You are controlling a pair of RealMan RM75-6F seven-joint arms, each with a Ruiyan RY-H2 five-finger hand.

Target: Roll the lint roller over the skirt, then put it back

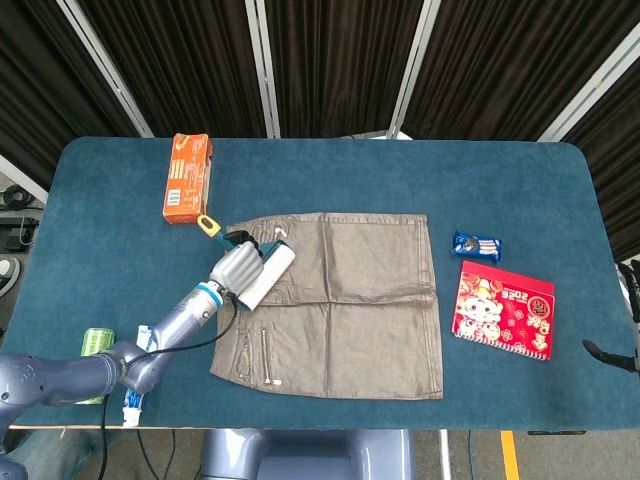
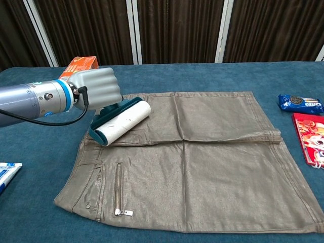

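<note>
Left hand: silver left hand (image 1: 234, 268) (image 2: 96, 86), fingers clamped round the roller's handle.
Lint roller: teal-framed white lint roller (image 1: 269, 274) (image 2: 121, 121), lying on the skirt's upper-left corner.
Skirt: grey-brown leather-look skirt (image 1: 350, 305) (image 2: 212, 162), spread flat mid-table.
Right side: blue cookie packet (image 1: 477, 246) (image 2: 299, 103) above a red patterned calendar (image 1: 504, 308) (image 2: 310, 137).
Right hand: only a dark tip at the table's right edge; fingers cannot be told.

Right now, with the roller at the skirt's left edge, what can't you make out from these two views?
- Right hand: only a dark tip shows in the head view, so its state is unknown.
- Lint roller handle: in the chest view the left hand covers it; only the yellow end shows in the head view.
- Roller contact with the skirt: its underside is hidden in both views.
- Green can: the left arm covers part of it in the head view; label too small.
- Red calendar: cut off by the chest view's right edge.
</note>
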